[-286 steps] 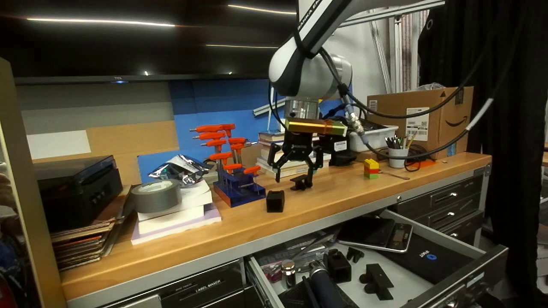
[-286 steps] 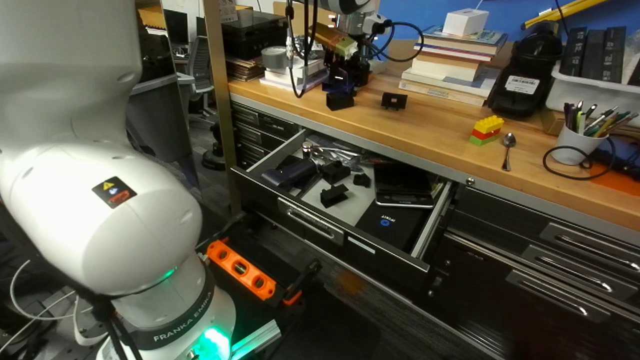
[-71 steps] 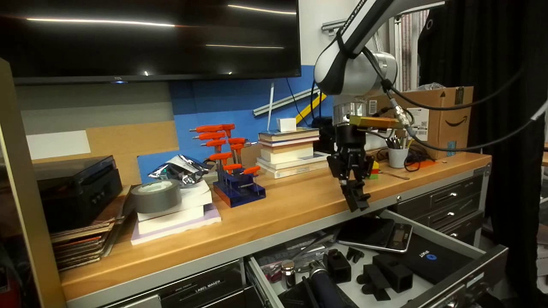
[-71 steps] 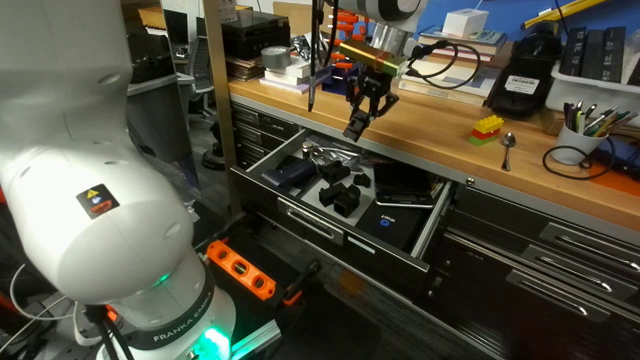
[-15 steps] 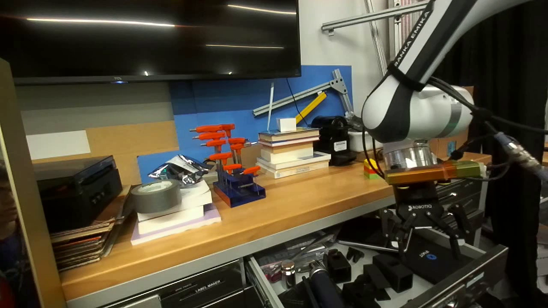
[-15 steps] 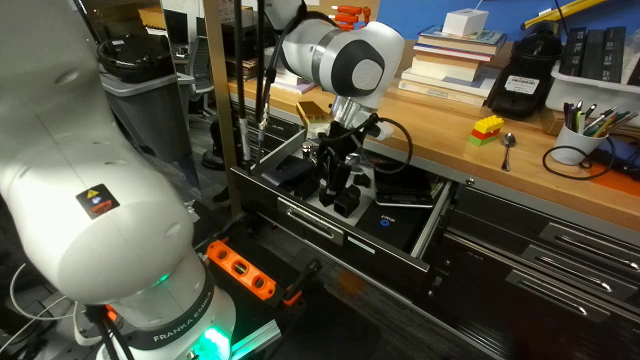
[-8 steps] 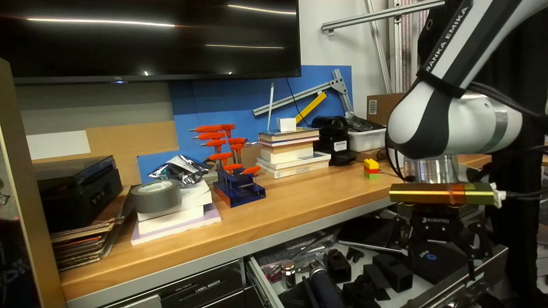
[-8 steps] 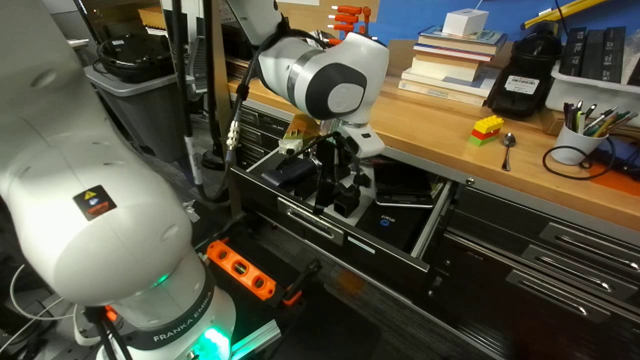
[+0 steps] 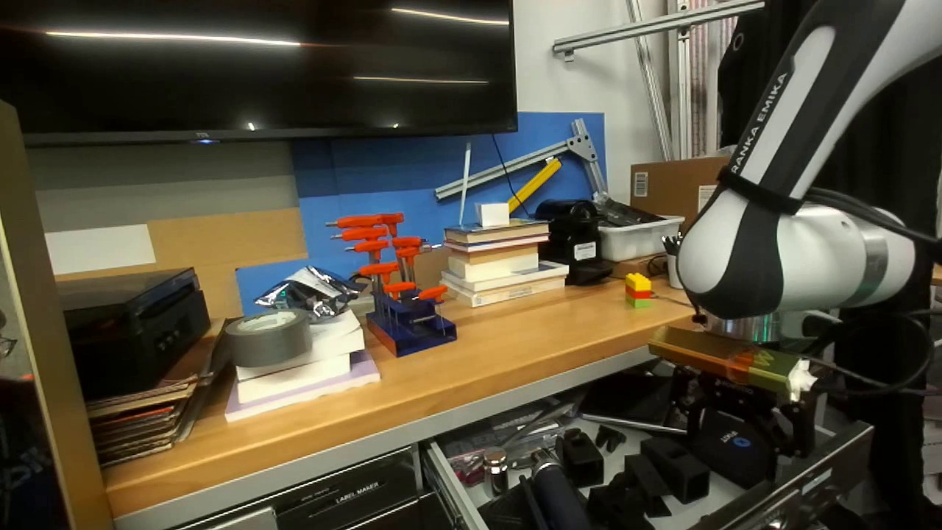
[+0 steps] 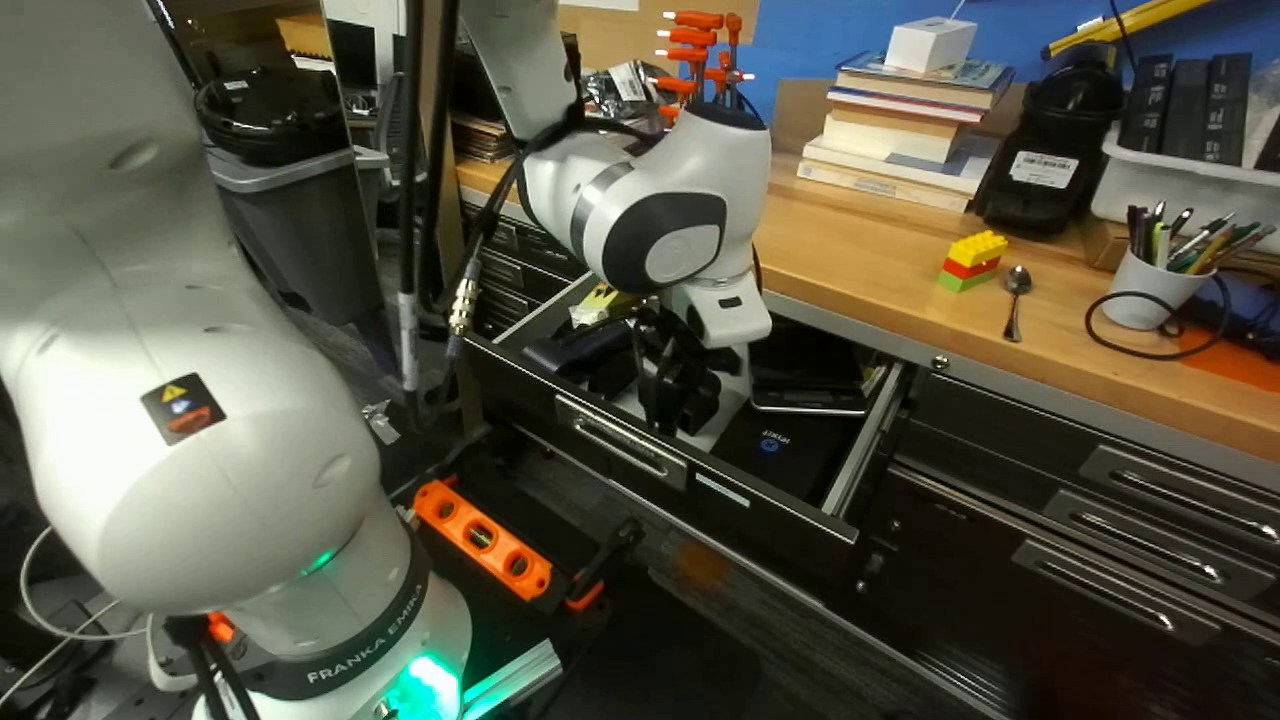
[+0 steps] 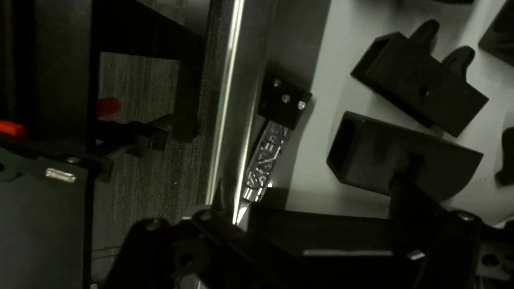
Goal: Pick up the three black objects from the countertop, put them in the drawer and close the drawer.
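Moved since the last frame: gripper (image 9: 736, 450) has turned and dropped slightly, over the front part of the drawer (image 10: 800, 534) in both exterior views. Against the earliest frame, the square-tube black block (image 9: 678, 472) and another black piece (image 9: 617, 506) have gone from the countertop (image 9: 515, 353) into that drawer. I read the gripper as wide: wrist view gives me its fingers (image 11: 417, 206) well apart, one overlapping the drawer's front edge, the other overlapping the square-tube black block. Can't tell if either touches. Tabbed black block (image 11: 421, 84) lies just beside the square-tube one; the other black piece sits left of both in an exterior view, shape hard to read. Drawer's pulled out, flat black case (image 10: 790, 462) toward its right end. Up top I've got toy bricks (image 10: 972, 262), spoon (image 10: 1017, 281) just right of them, book stack (image 10: 890, 135) farther back and left.
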Tool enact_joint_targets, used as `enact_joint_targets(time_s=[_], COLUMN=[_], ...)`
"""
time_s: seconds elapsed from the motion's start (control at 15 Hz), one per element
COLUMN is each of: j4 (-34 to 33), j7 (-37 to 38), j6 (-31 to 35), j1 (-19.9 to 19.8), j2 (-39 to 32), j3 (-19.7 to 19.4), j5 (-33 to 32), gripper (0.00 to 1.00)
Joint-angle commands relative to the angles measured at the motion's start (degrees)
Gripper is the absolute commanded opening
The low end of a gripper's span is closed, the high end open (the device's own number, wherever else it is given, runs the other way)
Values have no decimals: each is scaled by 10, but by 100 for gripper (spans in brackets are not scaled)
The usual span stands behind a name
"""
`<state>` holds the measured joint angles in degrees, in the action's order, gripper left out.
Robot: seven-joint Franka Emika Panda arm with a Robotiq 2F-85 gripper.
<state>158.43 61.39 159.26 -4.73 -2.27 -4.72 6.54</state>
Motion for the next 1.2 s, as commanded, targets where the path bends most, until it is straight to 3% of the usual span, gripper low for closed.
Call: enact_joint_targets(time_s=[0.0,0.2,0.4,0.67,0.93,1.13], j4=[-1,-5,-17,-26,11,-6], j7=[74,204,273,246,233,197], j6=[25,-56,-157,-209,-153,-105], j1=[8,21,12,4,1,3], j2=[-17,23,67,93,90,40], j3=[-16,-47,-30,0,4,0], j5=[-25,-159,-241,-216,-170,-98], gripper=[100,100,100,100,100,100])
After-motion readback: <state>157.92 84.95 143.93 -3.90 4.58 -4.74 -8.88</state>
